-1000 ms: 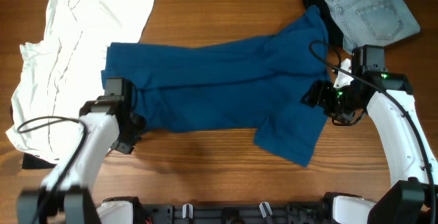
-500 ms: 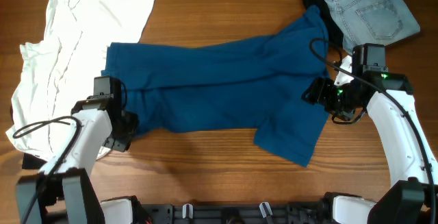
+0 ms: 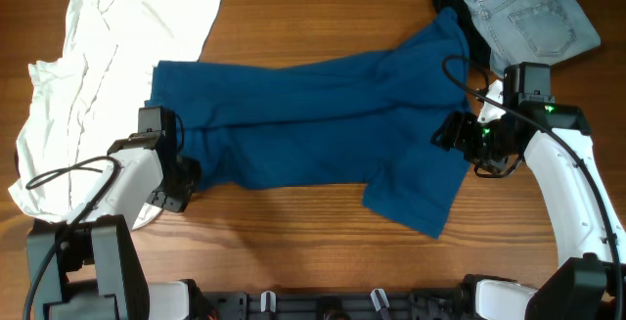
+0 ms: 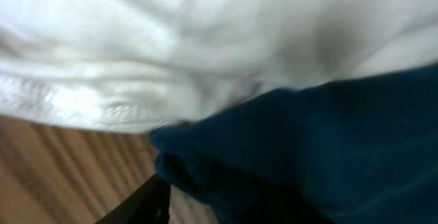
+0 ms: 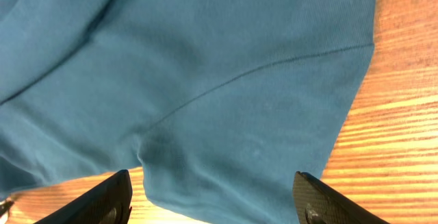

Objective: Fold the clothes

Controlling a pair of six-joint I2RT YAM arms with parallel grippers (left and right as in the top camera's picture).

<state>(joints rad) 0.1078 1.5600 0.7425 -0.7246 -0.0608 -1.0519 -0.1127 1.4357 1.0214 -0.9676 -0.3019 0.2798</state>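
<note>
A large plain dark-blue T-shirt (image 3: 313,129) was spread, creased, across the middle of a wooden table (image 3: 293,212), one short sleeve fanned toward the lower right. A rumpled white shirt (image 3: 108,66) lay at the upper left and pale jeans (image 3: 528,12) at the upper right. The left gripper (image 3: 184,175) was placed at the blue shirt's lower-left corner, bunched blue cloth blurred beside one finger (image 4: 140,207), and whether anything was clamped could not be told. The right gripper (image 5: 215,200) was held wide open and empty over the blue sleeve.
</note>
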